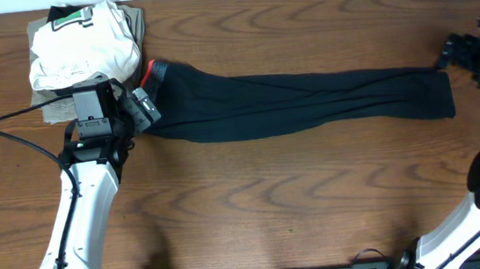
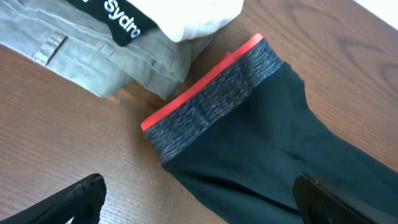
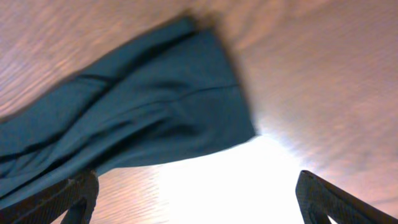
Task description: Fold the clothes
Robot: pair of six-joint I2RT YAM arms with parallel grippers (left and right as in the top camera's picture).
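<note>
The black pants lie stretched out flat across the table, waistband at the left, leg ends at the right. The grey waistband lined red shows in the left wrist view. My left gripper is open, above the waistband end, holding nothing; its fingers are well above the pants. My right gripper is open and empty, by the leg ends, a little apart from them.
A stack of folded garments, white on top and grey below, sits at the back left beside the waistband. Bare wood table lies in front of the pants.
</note>
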